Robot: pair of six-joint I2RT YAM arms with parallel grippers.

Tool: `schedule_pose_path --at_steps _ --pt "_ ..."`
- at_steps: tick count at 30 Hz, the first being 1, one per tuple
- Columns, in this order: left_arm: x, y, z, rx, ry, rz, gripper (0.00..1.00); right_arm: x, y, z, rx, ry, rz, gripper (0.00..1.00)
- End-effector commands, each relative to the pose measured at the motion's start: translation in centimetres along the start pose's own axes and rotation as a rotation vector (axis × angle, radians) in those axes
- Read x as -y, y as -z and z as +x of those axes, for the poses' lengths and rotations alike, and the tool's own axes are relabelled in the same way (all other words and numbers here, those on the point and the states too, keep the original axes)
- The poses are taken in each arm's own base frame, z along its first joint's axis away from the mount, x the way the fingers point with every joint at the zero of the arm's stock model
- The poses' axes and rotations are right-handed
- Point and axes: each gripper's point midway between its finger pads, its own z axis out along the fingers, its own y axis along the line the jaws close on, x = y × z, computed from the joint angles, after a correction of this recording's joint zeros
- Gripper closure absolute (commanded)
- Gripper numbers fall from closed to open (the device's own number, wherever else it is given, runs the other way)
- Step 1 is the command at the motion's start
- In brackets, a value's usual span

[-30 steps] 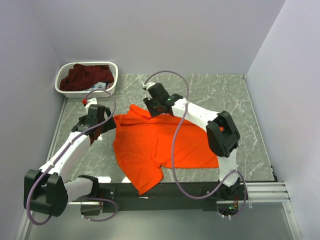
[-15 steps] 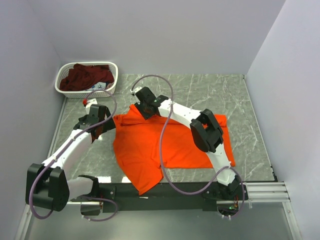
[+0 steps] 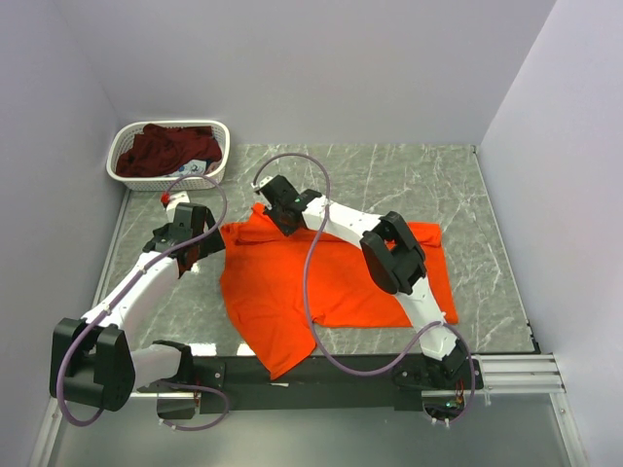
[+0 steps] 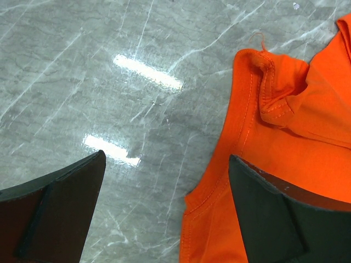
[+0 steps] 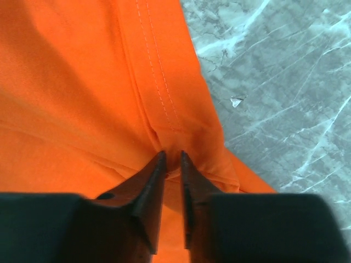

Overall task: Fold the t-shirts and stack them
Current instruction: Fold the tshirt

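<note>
The task is at an early stage: neither shirt is folded and nothing is stacked. The orange t-shirt (image 3: 292, 292) lies opened out on the marble table (image 3: 428, 185), rumpled rather than flat, with 1 corner (image 3: 280, 358) drooping over the near edge between the arm bases. The maroon t-shirt (image 3: 165, 148) sits bunched in the white basket (image 3: 225, 146) at the far left corner, well apart from the work. The right gripper (image 5: 171, 159) is down at the far left part of the orange shirt. Its jaws are drawn narrow, with a ridge of orange cloth pinched between the tips beside a double-stitched seam (image 5: 153, 82). The left gripper (image 4: 167, 159) hovers over the shirt's left edge with its jaws spread wide and grasping nothing. One finger is over bare marble, the other over orange cloth near a curled sleeve hem (image 4: 269, 87). What is left, by my judgement, is everything that counts: flatten and fold the orange shirt, fetch the maroon one from the basket, fold it, and stack the 2. In the way, the right arm (image 3: 389, 255) reaches across the orange cloth and its purple cable (image 3: 310, 292) loops over it, so either could catch a fold. The overhanging corner may also drag when the shirt is pulled.
</note>
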Motion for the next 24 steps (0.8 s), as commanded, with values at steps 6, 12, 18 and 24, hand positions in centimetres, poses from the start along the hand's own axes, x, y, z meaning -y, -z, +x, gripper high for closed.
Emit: schedule_pose_path --at_steps 6,12,18,24 --pt "0.8 0.3 -2.0 0.051 0.032 0.017 0.02 0.5 1.4 -2.6 0.070 0.009 0.030 1.00" --pt "0.8 0.3 -2.0 0.048 0.031 0.020 0.02 -0.2 4.8 -3.9 0.128 -0.006 -0.019 1.00" --pt "0.8 0.3 -2.0 0.048 0.031 0.020 0.01 -1.6 8.3 -3.4 0.158 -0.026 -0.101 1.00" --pt "0.9 0.4 -2.1 0.050 0.032 0.024 0.01 -4.3 10.8 -1.2 0.155 -0.012 -0.232 1.00"
